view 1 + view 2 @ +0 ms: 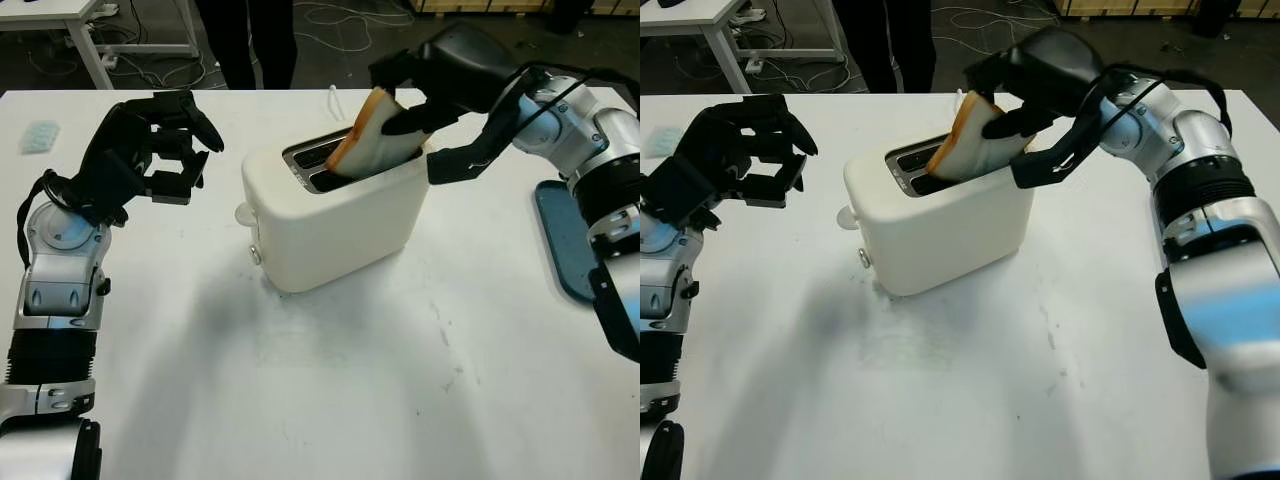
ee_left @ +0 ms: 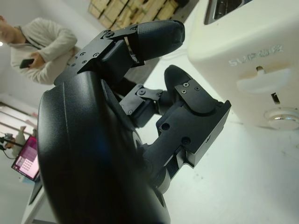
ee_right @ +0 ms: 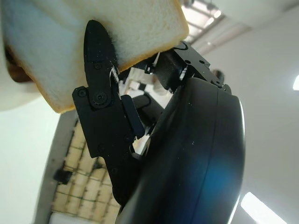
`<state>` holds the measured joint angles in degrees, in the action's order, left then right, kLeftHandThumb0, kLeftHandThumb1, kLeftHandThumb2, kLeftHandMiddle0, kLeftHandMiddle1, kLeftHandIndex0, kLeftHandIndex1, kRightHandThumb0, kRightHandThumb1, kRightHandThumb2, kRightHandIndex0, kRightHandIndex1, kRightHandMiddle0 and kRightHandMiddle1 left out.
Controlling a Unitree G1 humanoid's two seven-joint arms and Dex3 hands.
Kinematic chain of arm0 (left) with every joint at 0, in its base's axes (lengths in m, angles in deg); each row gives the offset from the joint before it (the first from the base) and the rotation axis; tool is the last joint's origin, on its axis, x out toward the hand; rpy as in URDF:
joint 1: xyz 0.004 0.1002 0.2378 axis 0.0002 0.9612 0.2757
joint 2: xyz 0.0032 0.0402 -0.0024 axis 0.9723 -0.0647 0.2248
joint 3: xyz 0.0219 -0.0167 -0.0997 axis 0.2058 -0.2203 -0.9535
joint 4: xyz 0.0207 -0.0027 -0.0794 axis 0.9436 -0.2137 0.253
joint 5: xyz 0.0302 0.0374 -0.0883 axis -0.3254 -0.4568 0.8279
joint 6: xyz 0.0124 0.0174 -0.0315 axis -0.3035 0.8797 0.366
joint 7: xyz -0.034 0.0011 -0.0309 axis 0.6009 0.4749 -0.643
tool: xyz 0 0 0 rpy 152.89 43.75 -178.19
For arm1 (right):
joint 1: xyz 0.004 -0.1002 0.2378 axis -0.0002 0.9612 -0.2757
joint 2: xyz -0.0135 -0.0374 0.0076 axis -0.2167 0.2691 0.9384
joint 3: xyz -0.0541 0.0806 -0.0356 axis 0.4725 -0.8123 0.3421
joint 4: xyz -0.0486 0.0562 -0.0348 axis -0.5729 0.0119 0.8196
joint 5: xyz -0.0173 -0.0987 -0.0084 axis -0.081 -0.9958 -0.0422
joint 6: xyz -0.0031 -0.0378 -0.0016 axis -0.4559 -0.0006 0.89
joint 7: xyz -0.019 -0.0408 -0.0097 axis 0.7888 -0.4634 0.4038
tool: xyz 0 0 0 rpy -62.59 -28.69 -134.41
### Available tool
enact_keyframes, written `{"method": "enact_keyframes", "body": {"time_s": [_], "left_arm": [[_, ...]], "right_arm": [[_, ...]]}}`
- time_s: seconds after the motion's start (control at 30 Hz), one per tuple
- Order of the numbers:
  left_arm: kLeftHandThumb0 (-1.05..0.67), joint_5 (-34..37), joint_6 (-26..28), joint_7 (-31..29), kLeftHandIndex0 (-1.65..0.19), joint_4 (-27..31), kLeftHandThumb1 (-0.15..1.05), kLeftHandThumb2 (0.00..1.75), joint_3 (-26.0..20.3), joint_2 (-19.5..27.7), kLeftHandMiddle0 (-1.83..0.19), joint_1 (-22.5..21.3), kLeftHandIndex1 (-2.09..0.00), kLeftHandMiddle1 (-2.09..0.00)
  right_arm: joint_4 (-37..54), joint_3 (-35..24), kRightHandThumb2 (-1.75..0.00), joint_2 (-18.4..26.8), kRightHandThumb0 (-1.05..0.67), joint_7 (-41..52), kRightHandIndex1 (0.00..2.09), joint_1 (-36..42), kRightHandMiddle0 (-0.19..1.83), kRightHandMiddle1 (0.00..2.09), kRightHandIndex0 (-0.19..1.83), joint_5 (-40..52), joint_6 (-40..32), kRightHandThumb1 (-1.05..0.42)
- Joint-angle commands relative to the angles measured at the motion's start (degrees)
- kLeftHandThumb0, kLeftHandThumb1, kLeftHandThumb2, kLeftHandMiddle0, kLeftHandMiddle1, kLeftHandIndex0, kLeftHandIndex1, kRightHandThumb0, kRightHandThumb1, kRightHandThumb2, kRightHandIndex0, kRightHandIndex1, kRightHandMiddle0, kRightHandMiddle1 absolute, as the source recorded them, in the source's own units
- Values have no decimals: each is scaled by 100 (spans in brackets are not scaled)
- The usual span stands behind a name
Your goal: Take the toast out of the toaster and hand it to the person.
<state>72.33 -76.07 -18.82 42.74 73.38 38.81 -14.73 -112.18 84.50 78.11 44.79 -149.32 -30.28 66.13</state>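
A cream toaster [image 1: 335,225] stands in the middle of the white table [image 1: 320,400]. A slice of toast [image 1: 372,135] leans out of its near slot, tilted to the right, its lower end still inside. My right hand [image 1: 405,100] is shut on the upper part of the toast, and a black finger [image 3: 100,88] presses on the bread's face. My left hand [image 1: 170,150] hovers to the left of the toaster with its fingers curled, holding nothing. A person [image 2: 44,42] in a light top is in the left wrist view, and dark legs [image 1: 250,40] stand past the table's far edge.
A blue-grey tray [image 1: 565,240] lies at the table's right edge under my right arm. A small pale packet [image 1: 40,137] sits at the far left. A white desk [image 1: 90,30] and cables are on the floor beyond the table.
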Motion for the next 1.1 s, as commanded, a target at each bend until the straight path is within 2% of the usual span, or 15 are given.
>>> {"method": "enact_keyframes", "body": {"time_s": [0.0, 0.17, 0.3, 0.43, 0.67, 0.77, 0.8, 0.87, 0.9, 0.93, 1.03, 1.07], "left_arm": [[2, -14, 40, -19, -74, 85, 44, 123, -4, 55, -100, 20, -128, -142], [2, 54, 20, -17, -74, 37, 43, 124, -29, 1, -100, 17, -129, -143], [0, 29, -16, -23, -73, -3, 43, 125, -17, 18, -99, 18, -129, -143], [-1, 23, -82, -33, -73, -43, 43, 124, -30, 36, -99, 29, -129, -143], [0, -8, -198, -38, -74, -124, 42, 126, -5, 35, -101, -1, -130, -143], [1, -35, -96, -16, -74, -55, 42, 126, 18, 47, -101, 1, -129, -142], [1, -47, -43, -14, -74, -17, 42, 125, 26, 60, -101, 3, -129, -142], [1, -66, 47, -12, -73, 43, 43, 124, 31, 83, -100, 6, -128, -141], [1, -63, 48, -24, -73, 49, 43, 123, 29, 90, -100, 5, -128, -141], [2, -52, 46, -35, -73, 53, 43, 123, 24, 92, -100, 6, -128, -141], [2, -16, 50, -42, -73, 61, 44, 122, 5, 93, -100, 17, -128, -141], [2, -7, 102, -26, -73, 110, 44, 122, 1, 89, -100, 30, -128, -141]], "right_arm": [[-167, -412, -29, -33, -52, 405, 175, -241, 73, 175, 95, 646, -56, -92], [-511, -1251, -23, -69, -54, 1268, 175, -382, 77, 175, 98, 1825, -516, -92], [-812, -1857, -18, -89, -48, 1531, 175, -449, 77, 175, 94, 2491, -1469, -92], [-903, -2304, -12, -160, -48, 1488, 175, -376, 75, 169, 89, 2937, -2294, -92], [-971, -2737, -9, -285, -39, 1047, 175, -171, 59, 174, 77, 3287, -2889, -92], [-1024, -2634, -8, -307, -36, 499, 175, -106, 70, 134, 72, 3074, -3081, -92], [-1033, -2541, -9, -311, -37, 264, 172, -74, 76, 112, 72, 2946, -3099, -92], [-1062, -2289, -11, -326, -35, -282, 151, 28, 94, 67, 74, 2613, -3073, -92], [-1074, -2185, -11, -343, -34, -522, 147, 85, 102, 57, 76, 2477, -3020, -92], [-1092, -2145, -12, -376, -32, -654, 151, 132, 101, 72, 76, 2423, -2991, -92], [-1163, -2240, -14, -534, -26, -819, 170, 233, 65, 140, 64, 2526, -3053, -92], [-1189, -2196, -13, -580, -25, -931, 172, 265, 59, 146, 63, 2475, -3115, -92]]}}
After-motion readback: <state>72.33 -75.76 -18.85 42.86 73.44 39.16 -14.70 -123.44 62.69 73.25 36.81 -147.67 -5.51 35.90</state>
